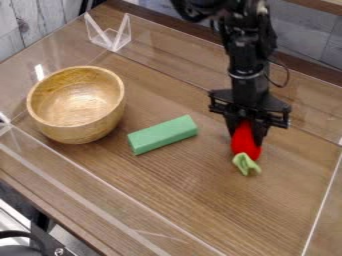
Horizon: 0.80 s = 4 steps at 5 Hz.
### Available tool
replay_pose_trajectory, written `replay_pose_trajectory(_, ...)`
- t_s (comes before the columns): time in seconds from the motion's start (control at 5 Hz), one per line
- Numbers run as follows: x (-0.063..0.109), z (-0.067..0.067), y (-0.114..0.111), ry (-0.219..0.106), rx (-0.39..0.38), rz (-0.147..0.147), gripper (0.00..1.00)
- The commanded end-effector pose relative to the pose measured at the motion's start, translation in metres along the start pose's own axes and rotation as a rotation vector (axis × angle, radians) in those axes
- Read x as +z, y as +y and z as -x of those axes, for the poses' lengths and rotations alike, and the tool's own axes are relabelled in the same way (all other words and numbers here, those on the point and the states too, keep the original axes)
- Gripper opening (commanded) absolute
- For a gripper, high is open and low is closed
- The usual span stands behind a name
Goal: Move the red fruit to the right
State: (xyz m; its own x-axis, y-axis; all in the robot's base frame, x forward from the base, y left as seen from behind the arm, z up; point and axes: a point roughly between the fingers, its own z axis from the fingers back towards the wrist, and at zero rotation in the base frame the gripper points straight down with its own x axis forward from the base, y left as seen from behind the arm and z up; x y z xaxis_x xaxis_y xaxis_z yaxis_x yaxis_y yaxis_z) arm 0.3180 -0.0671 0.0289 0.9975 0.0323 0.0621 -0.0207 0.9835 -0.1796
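My gripper (246, 124) points down over the right part of the wooden table and is shut on the red fruit (245, 140). The fruit hangs below the black fingers (230, 112), glossy red, with its light green leafy cap (245, 163) at the bottom, close to or touching the tabletop; I cannot tell which. The upper part of the fruit is hidden between the fingers.
A green rectangular block (163, 133) lies left of the gripper. A wooden bowl (76, 102) stands at the left. A clear plastic wall (325, 205) rims the table, with a clear stand (110, 32) at the back.
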Motion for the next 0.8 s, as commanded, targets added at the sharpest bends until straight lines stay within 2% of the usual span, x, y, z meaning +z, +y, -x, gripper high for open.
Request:
replay_pose_trajectory(0.0,0.005,-0.020,-0.010,-0.049,-0.039,0.005,0.00)
replay_pose_trajectory(0.4,0.026,-0.016,0.019,-0.045,-0.045,0.003,0.00)
replay_pose_trajectory(0.6,0.022,-0.014,0.013,-0.039,-0.060,0.000,0.00)
